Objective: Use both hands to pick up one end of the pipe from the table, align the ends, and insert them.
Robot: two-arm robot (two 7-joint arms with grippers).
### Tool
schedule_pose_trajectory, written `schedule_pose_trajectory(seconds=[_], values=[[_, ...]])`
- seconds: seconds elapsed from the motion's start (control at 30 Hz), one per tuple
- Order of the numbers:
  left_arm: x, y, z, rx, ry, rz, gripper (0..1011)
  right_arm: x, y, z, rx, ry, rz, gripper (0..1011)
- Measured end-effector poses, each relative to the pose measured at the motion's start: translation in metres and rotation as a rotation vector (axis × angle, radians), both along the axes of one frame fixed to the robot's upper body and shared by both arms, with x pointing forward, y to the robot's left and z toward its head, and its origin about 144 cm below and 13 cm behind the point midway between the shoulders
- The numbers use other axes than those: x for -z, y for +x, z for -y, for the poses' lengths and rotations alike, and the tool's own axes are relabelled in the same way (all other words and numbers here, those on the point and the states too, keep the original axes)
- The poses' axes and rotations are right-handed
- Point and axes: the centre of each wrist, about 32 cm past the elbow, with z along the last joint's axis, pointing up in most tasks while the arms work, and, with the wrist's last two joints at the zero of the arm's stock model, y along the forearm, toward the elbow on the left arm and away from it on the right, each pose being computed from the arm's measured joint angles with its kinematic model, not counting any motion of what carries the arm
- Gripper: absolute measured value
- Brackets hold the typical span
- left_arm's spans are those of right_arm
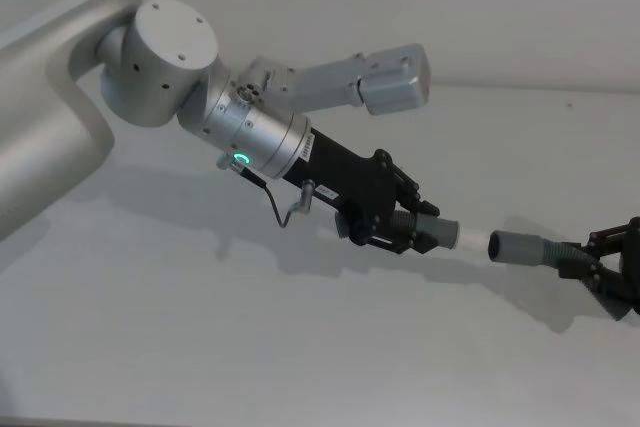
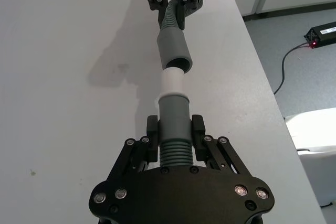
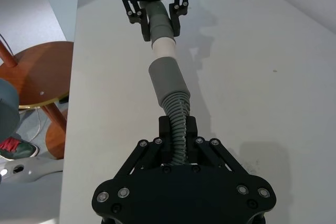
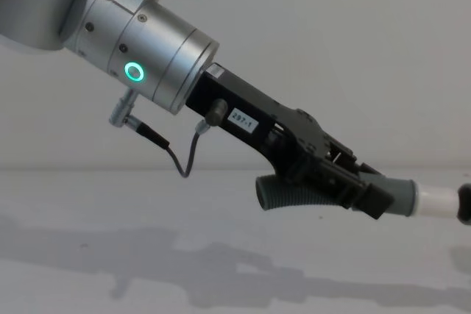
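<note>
Pipe pieces are up off the counter, and we have them nose to nose! Left pincer is clamped on the grey elbow, fingers squeezing it where the ribs meet the collar. The collar and white stub poke out beyond the fingertips. Opposite it, right pincer is pinching the grey tube by its ribbed neck, with the smooth sleeve jutting out in front toward the left pincer. Between the two pincers, the stub's tip sits right at the tube's open mouth. We cannot tell whether it is inside. From the left wrist we see the tube leaning a touch off the stub's line. Behind the left pincer, the silver arm shows its green ring lit.
</note>
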Motion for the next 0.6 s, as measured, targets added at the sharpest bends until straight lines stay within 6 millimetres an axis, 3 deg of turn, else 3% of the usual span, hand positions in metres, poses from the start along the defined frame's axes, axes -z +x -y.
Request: schedule_pose_trajectory(seconds=[0.6], values=[[-0.0015, -0.0019, -0.0001, 0.025, -0.008, -0.005, 368, 0.0, 0.0, 0.0, 0.0, 0.0, 0.0, 158]])
